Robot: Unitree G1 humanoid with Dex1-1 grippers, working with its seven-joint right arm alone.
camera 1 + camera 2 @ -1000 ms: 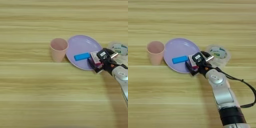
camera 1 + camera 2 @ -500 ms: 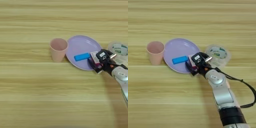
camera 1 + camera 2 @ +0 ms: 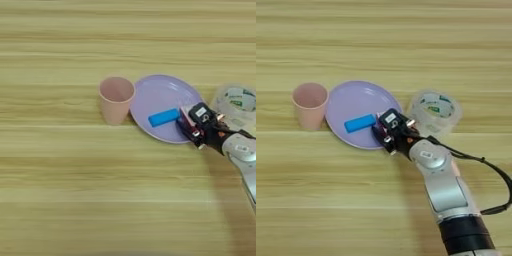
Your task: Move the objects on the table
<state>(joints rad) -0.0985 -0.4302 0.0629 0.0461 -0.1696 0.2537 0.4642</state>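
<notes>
At the round lilac plastic plate's (image 3: 353, 107) right rim, the black two-fingered tool (image 3: 387, 134) seems closed on a small red-and-white box (image 3: 384, 132), though I cannot tell for certain. A loose hold could drop the box onto the small bright-blue rectangular block (image 3: 360, 123) or the bench (image 3: 356, 200).

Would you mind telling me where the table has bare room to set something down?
The table is bare behind the pink cup, lilac plate and tape roll, and along the near-left below them. It is crowded at the plate's right rim, where the gripper sits beside the blue block.
</notes>
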